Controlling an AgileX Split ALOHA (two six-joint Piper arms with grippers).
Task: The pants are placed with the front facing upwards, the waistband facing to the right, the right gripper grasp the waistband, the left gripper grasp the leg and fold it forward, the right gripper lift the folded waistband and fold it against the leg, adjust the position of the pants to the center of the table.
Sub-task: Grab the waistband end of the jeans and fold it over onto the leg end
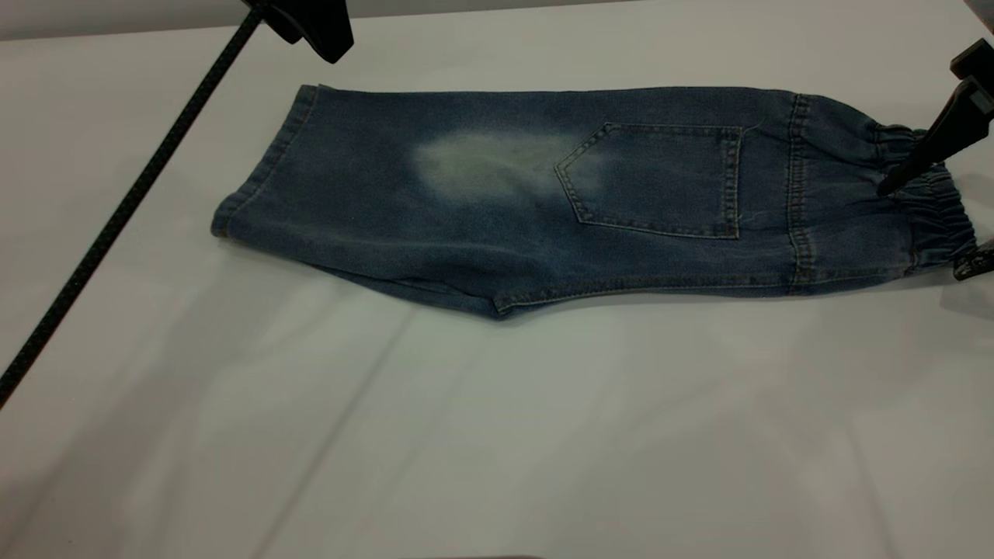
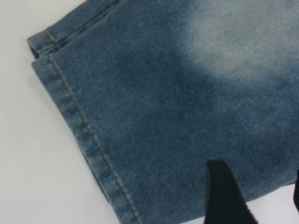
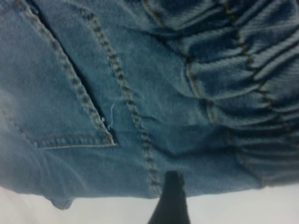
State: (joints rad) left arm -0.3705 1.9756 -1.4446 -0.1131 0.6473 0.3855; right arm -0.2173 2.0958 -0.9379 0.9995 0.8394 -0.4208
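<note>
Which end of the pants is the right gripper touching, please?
The waistband end: puckered elastic gathers, unlike the flat stitched leg hem opposite. The right gripper rests there.

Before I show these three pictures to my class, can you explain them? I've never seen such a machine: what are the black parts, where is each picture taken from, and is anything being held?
Two robot arms work at a white table. The wide picture comes from a camera facing them. The other two come from cameras on each arm's wrist, looking down closely.

On the table lie blue denim pants, folded lengthwise, back pocket up.

The left gripper hovers above the leg hem, holding nothing; its jaws stand apart in the left wrist picture.

The right gripper reaches onto the gathered waistband. Whether its jaws have closed on the cloth cannot be seen.
</note>
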